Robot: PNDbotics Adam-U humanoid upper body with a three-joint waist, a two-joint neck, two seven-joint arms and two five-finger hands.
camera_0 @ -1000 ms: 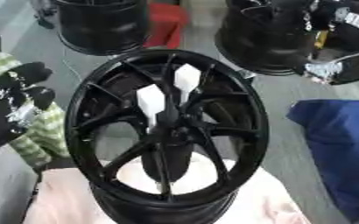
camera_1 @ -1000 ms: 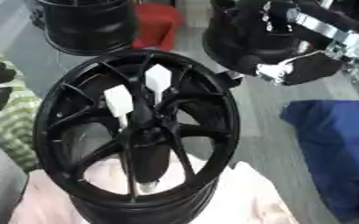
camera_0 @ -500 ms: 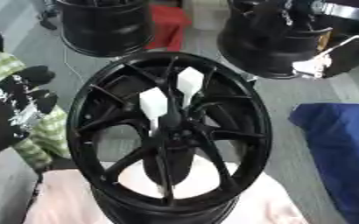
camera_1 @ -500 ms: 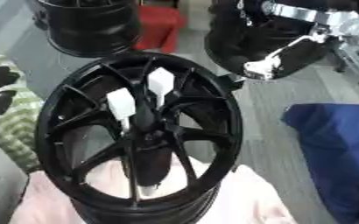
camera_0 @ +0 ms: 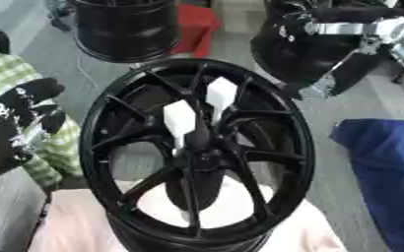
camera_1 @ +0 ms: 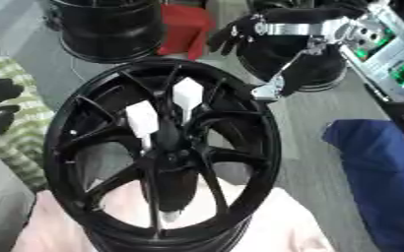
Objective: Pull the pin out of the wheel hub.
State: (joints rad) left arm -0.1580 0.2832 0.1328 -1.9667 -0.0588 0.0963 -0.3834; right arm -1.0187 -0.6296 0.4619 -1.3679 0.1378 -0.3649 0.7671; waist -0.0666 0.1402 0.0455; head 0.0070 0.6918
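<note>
Grey workshop floor [camera_0: 343,106] is filling the background, with wheels and cloths spread over it.

Black wheel hub [camera_0: 197,152]: largest item, occupying the frame centre, face tilted toward the camera, spokes running to a dark centre; it is resting on a pale pink cloth [camera_0: 76,221] along the lower edge.

Blue cloth [camera_0: 387,172]: lying at the right edge, well apart from the hub rim.

Second black wheel [camera_0: 128,27]: standing at upper left, with a red block [camera_0: 197,22] just beside it.

Third black wheel [camera_1: 300,64]: standing at upper right, behind the right arm.

Green checked cloth [camera_0: 16,78]: lying at the left edge, partly under the left hand.

Right hand [camera_1: 240,34]: reaching in from the upper right on a silver-jointed arm, hanging above the hub's upper right rim, apart from it; black fingers are curling downward, wide open and holding nothing.

Left hand [camera_0: 16,128]: showing at the left edge beside the hub rim, fingers relaxed and spread, holding nothing.

Two white pins [camera_0: 180,123]: standing side by side between the upper spokes, just above the hub centre, both seated in the hub.
</note>
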